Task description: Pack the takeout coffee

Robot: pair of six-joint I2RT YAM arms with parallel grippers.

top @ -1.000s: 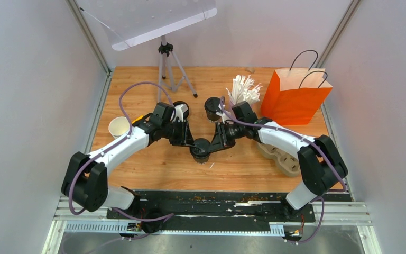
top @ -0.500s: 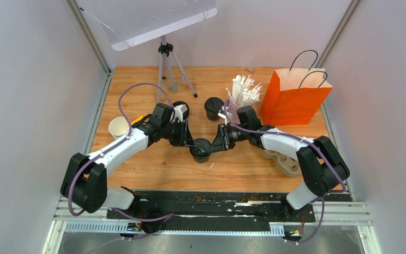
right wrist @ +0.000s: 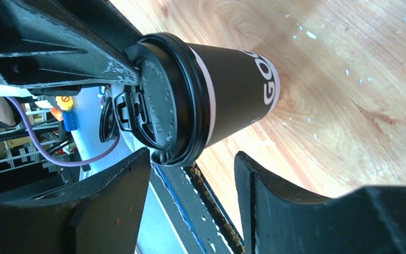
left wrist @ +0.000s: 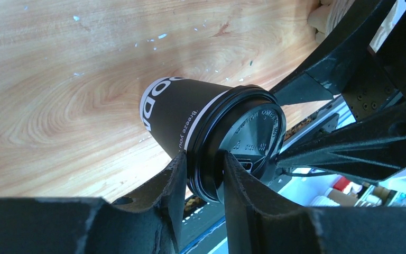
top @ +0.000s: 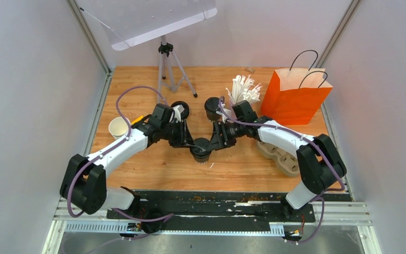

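Note:
A black takeout coffee cup [top: 201, 148] with white lettering and a black lid stands upright mid-table. In the left wrist view the cup [left wrist: 172, 114] is seen with my left gripper [left wrist: 203, 161] shut on the rim of its lid [left wrist: 251, 135], one finger outside and one on top. My left gripper [top: 189, 142] comes in from the left. The right gripper [top: 213, 142] is at the cup's right side. In the right wrist view its jaws [right wrist: 193, 159] stand wide open beside the lid [right wrist: 161, 103], touching nothing.
A second lidded black cup [top: 213, 108] and a black lid [top: 180, 109] sit further back. A white open cup [top: 118, 127] is at the left, and a pink cup of straws [top: 243, 89], an orange paper bag [top: 293, 98] and a brown pulp tray [top: 284, 157] at the right. A tripod [top: 168, 69] stands behind.
My right gripper has opened and let go of the cup's lid. The left gripper keeps its hold, and the cup has not moved.

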